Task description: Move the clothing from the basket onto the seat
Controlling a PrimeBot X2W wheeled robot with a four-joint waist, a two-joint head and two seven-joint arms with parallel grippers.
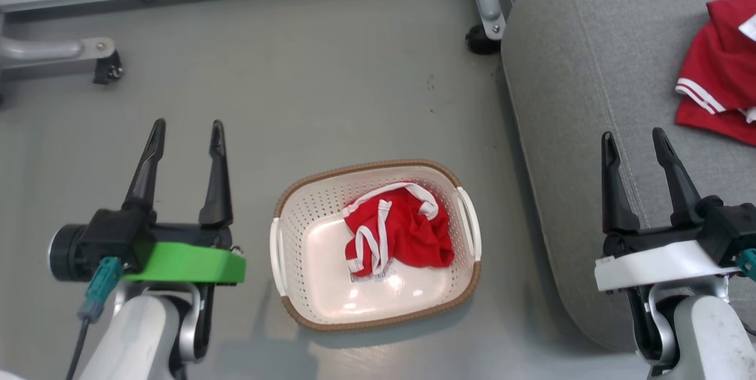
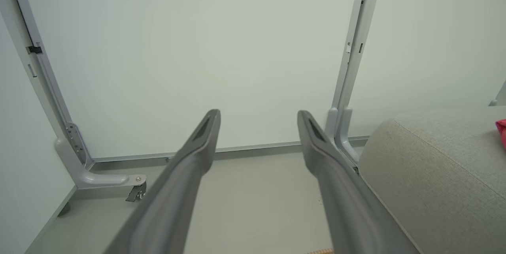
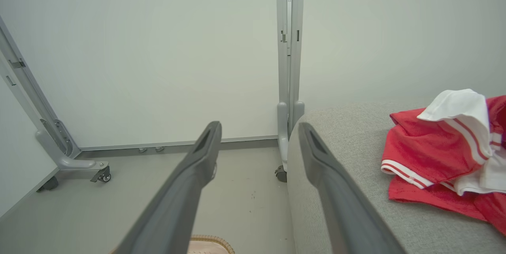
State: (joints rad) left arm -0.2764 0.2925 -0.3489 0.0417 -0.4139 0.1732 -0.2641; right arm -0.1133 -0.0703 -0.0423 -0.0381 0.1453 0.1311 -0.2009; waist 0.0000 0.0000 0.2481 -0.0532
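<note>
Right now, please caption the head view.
One red garment lies in the basket; the second garment lies on the grey seat.

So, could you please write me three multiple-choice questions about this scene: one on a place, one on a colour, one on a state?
1. Where does the basket stand?
A. on a table
B. on the floor, between the left hand and the right hand
C. on a shelf

2. What colour is the basket's rim?
A. blue
B. black
C. brown

3. How are the two hands?
A. both open, holding nothing
B. both shut on clothing
C. left shut, right open

Answers:
1 B: the head view shows it on the grey floor, beside the seat.
2 C: the woven-look band around its top is brown.
3 A: each hand's fingers stand apart with nothing between them.
</note>
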